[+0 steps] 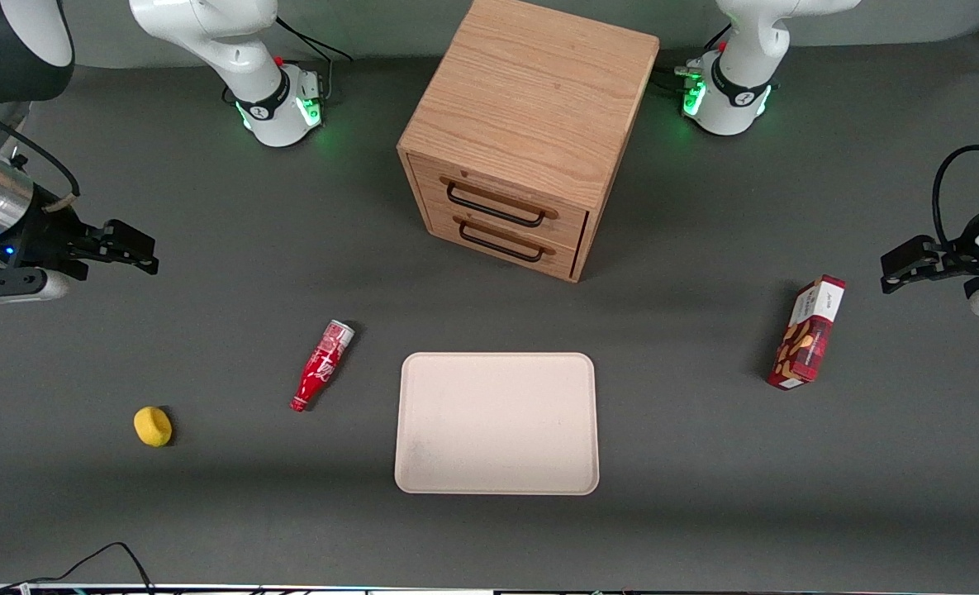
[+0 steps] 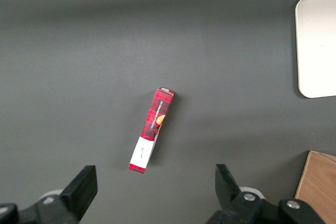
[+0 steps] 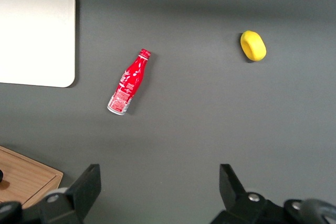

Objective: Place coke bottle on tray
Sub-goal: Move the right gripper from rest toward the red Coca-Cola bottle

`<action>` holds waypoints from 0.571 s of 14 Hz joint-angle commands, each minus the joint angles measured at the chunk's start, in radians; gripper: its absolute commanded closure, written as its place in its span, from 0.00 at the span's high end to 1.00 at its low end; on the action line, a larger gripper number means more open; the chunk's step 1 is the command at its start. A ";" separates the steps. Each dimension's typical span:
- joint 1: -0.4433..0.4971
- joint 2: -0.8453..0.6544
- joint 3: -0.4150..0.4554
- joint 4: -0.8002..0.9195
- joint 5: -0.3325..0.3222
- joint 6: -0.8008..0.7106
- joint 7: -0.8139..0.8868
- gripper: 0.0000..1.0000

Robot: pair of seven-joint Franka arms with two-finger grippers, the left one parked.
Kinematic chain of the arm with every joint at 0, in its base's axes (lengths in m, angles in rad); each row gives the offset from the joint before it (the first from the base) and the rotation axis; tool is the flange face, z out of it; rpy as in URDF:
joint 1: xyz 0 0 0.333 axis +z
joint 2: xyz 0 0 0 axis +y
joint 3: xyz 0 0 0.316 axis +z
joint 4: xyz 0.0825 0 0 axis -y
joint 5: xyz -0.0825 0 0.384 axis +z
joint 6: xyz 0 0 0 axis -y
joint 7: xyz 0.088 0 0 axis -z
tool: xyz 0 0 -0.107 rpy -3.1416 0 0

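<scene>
The coke bottle (image 1: 322,365) (image 3: 128,83) lies on its side on the grey table, red with white lettering, its silver base pointing away from the front camera and its cap toward it. Beside it, a short gap apart, lies the cream-beige tray (image 1: 497,423) (image 3: 37,35) (image 2: 317,45), with nothing on it. My gripper (image 1: 144,252) (image 3: 160,177) hovers open above the table toward the working arm's end, farther from the front camera than the bottle and well apart from it. Nothing is between its fingers.
A wooden two-drawer box (image 1: 530,132) (image 3: 21,177) stands farther from the front camera than the tray. A small yellow object (image 1: 153,426) (image 3: 253,45) lies near the bottle toward the working arm's end. A red-and-white snack box (image 1: 807,332) (image 2: 152,129) lies toward the parked arm's end.
</scene>
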 commanded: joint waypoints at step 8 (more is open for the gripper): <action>0.041 0.121 0.077 0.032 -0.007 -0.009 0.329 1.00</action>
